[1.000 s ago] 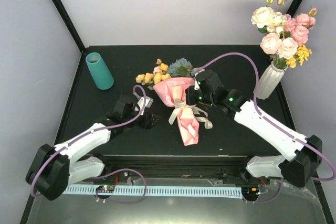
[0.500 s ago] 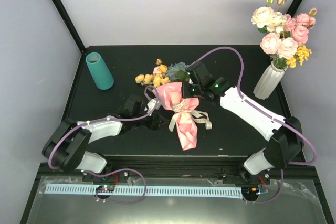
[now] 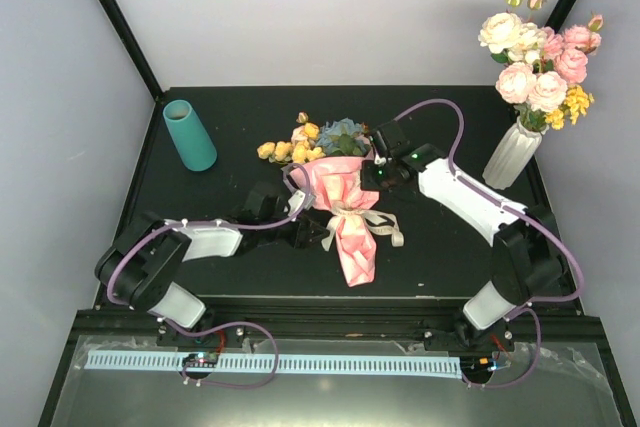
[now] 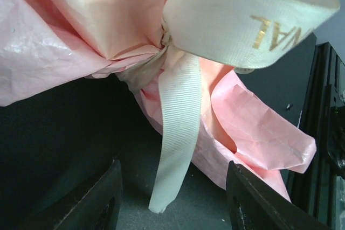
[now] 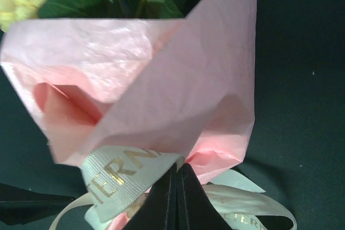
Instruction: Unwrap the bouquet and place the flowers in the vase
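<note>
Vase (image 3: 189, 135) stands near the table's (image 3: 450, 257) far left corner. Beside the bouquet (image 3: 345, 197), the left pincer (image 4: 173, 192) sits partly open, a beige ribbon tail (image 4: 178, 127) hanging loose between its fingers (image 4: 102, 197). Mid-table, still wrapped, the bouquet points its flowers (image 3: 300, 142) toward the far edge. The right pincer (image 5: 177, 173) is closed at the knot (image 4: 164, 39), possibly pinching ribbon

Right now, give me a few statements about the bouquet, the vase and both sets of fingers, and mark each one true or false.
1. The bouquet lies on the table with its ribbon tied. True.
2. The teal vase holds the flowers. False: it holds none; they sit in the pink paper.
3. The left fingers pinch the ribbon. False: they stand apart, and the ribbon's tail lies between them touching neither.
4. The right fingers are shut. True.
</note>
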Controlling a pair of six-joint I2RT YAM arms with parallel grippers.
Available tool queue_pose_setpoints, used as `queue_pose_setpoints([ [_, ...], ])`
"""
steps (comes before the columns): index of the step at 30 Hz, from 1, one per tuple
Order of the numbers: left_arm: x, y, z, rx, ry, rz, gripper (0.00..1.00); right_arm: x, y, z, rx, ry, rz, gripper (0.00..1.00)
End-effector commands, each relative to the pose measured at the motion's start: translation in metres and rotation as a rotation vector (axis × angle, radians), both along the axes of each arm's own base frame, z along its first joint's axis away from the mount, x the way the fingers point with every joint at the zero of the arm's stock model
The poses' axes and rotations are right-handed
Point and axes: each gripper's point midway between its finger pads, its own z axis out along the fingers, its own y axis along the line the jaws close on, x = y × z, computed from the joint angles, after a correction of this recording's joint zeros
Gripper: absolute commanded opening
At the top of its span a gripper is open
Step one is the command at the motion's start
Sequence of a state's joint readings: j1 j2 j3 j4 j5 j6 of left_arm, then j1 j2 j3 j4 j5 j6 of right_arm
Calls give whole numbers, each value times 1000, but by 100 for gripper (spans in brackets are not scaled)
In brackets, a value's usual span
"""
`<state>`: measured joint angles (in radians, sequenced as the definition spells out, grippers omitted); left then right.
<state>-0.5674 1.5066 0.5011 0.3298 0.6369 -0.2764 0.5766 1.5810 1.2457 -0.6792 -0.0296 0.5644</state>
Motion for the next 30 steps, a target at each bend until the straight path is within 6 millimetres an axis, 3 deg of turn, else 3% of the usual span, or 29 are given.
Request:
queue_pose_setpoints([
  [1, 13, -11, 12, -34, -40, 7, 55, -4, 0, -17, 14, 56, 21, 2],
  [15, 20, -23, 5, -24, 21, 3, 32, -10, -9, -33, 10, 104, 29, 2],
  [23, 17, -24, 3, -13, 58, -14, 4, -16, -11, -35, 19, 112, 23, 1],
  [28, 17, -22, 10, -17, 67, 12, 2, -17, -11, -30, 24, 89, 35, 2],
  [30, 18, -18, 10, 11, 71, 30, 2, -21, -12, -30, 20, 95, 55, 8],
])
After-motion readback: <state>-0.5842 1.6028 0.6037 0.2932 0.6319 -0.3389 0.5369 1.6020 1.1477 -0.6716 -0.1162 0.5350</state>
